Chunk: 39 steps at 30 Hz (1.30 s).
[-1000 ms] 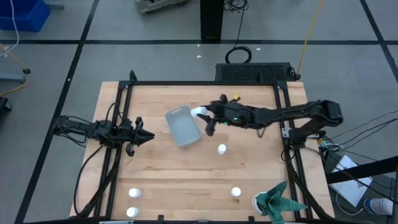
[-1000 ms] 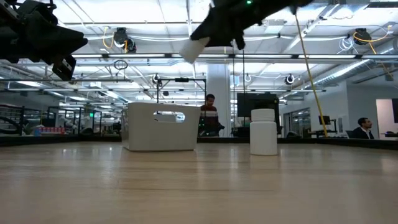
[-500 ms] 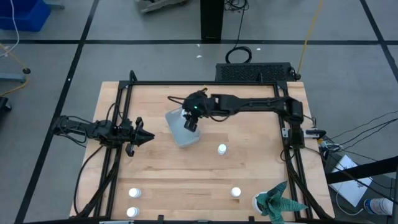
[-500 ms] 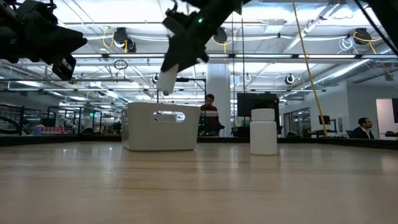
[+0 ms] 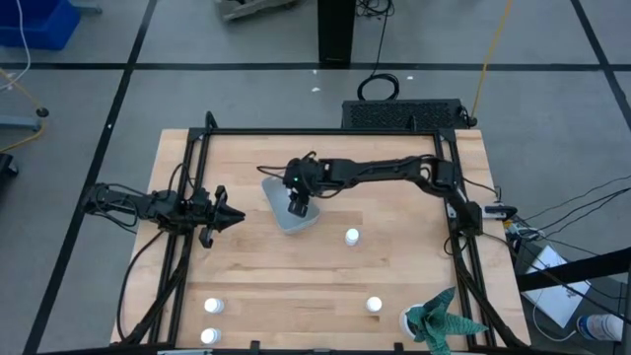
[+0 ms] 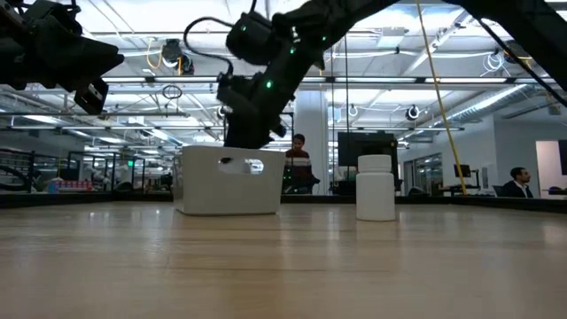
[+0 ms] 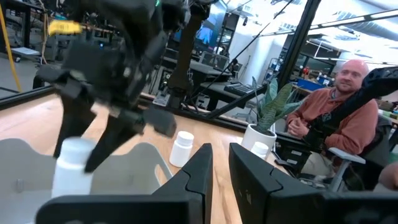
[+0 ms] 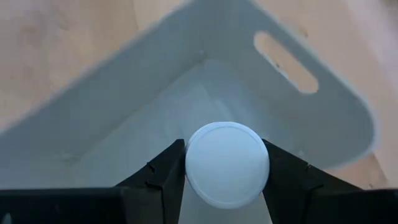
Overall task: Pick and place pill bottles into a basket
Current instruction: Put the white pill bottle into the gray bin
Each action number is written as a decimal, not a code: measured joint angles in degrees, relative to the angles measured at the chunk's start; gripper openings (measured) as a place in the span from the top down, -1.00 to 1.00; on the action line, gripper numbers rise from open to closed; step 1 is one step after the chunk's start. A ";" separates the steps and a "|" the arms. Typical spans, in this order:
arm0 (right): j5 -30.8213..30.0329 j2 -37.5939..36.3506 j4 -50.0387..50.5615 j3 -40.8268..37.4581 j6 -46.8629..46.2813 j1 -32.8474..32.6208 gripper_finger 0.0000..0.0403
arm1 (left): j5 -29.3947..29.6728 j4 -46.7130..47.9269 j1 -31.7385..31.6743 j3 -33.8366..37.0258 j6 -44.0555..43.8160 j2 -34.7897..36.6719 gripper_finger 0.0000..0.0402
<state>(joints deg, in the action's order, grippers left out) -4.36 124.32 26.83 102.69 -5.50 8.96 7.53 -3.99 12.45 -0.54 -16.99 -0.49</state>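
Observation:
The pale blue-grey basket (image 5: pixel 281 212) stands on the table left of centre; it also shows in the low view (image 6: pixel 229 182). My right gripper (image 5: pixel 299 204) reaches down into it, shut on a white pill bottle (image 8: pixel 227 163), which also shows in the left wrist view (image 7: pixel 73 169). In the low view the basket wall hides the bottle. Several other bottles stand upright on the table, one at the centre (image 5: pixel 352 237), one at the near right (image 5: pixel 374 305), two at the near left (image 5: pixel 213 307). My left gripper (image 5: pixel 237 215) waits slightly open at the table's left edge. My right gripper pinches the bottle between its two fingers (image 8: pixel 163 173), on opposite sides just under its round cap (image 8: pixel 205 180). The fingers come from above, pointing down into the basket. The bottle stands upright inside the basket's walls. Whether its bottom touches the basket floor I cannot tell.
A teal-and-white plant in a white pot (image 5: pixel 434 320) stands at the table's near right corner. A black frame (image 5: pixel 325 132) runs round the table. A person in a rust shirt (image 7: pixel 336 118) sits beyond the table's right side.
My right gripper has carried the bottle toward the table's left edge, from right of the basket to over it. It has tipped to point down and has gone down into the basket. The bottle has gone from tilted and high above the table to upright within the walls.

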 joint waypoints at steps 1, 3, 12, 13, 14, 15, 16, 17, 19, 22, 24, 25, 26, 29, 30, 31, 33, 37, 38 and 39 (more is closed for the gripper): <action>0.00 0.62 -0.33 0.00 0.14 0.09 0.21 | -0.01 0.00 0.00 0.00 0.00 0.00 0.71; 0.00 1.66 -0.63 -0.01 0.20 0.19 0.20 | 0.00 0.00 0.00 0.00 0.00 0.00 0.71; 0.13 2.18 -1.43 0.00 0.20 0.47 0.17 | -0.02 1.13 0.00 -0.04 0.10 0.00 0.71; 0.12 2.18 -1.50 0.00 0.20 0.47 0.17 | -0.02 1.14 0.00 -0.04 0.09 0.00 0.71; 0.11 2.18 -1.56 0.00 0.21 0.47 0.16 | -0.02 1.13 0.00 -0.04 0.09 0.00 0.71; 0.13 2.18 -1.57 0.00 0.22 0.47 0.16 | -0.01 1.14 0.00 -0.04 0.10 0.00 0.71; 0.15 2.18 -1.56 -0.02 0.22 0.45 0.14 | -0.02 1.14 0.00 -0.04 0.09 0.00 0.71; 0.15 2.18 -2.07 -0.37 0.22 0.45 0.13 | -0.02 1.14 0.00 -0.04 0.09 0.00 0.71; 0.17 2.18 -2.67 -1.08 0.20 0.43 0.09 | -0.02 1.14 0.00 -0.04 0.09 0.00 0.71; 0.06 2.22 -2.72 -1.20 0.23 0.43 0.01 | 0.00 1.17 0.00 -0.04 0.09 0.00 0.71; -0.05 2.18 -3.02 -1.18 0.69 0.43 -0.05 | -0.02 1.18 0.00 -0.04 0.09 0.00 0.71; -0.09 2.18 -3.02 -1.18 0.83 0.45 -0.07 | -0.01 1.18 0.00 -0.04 0.09 0.00 0.71; -0.11 2.18 -2.97 -1.18 0.83 0.45 -0.09 | 0.00 1.20 0.00 -0.04 0.09 0.00 0.71; -0.16 2.19 -3.86 -1.18 1.71 0.45 -0.14 | 0.00 1.21 0.00 -0.06 0.07 0.00 0.71; -0.19 2.09 -4.16 -1.18 2.00 0.45 -0.16 | 0.00 1.22 0.00 -0.07 0.07 0.00 0.71; -0.20 1.95 -4.23 -1.18 2.17 0.45 -0.17 | -0.02 1.22 0.00 -0.07 0.07 0.00 0.71; -0.39 1.85 -4.97 -1.18 3.33 0.45 -0.18 | -0.02 1.23 0.00 -0.07 0.07 0.00 0.71; -3.80 0.53 -3.03 -1.22 5.45 0.21 -0.18 | -0.02 1.25 0.00 -0.07 0.05 0.00 0.71; -4.36 -0.05 -2.85 -1.19 6.00 0.09 -0.17 | -0.05 1.27 0.00 -0.07 0.04 0.00 0.71; -4.68 -0.76 -1.73 -1.18 6.43 -0.03 -0.16 | -0.07 1.27 0.00 -0.09 -0.01 0.00 0.71</action>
<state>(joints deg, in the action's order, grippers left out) -9.04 123.56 25.10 101.51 0.93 8.94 7.46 -2.72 12.45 -0.62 -17.00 -0.49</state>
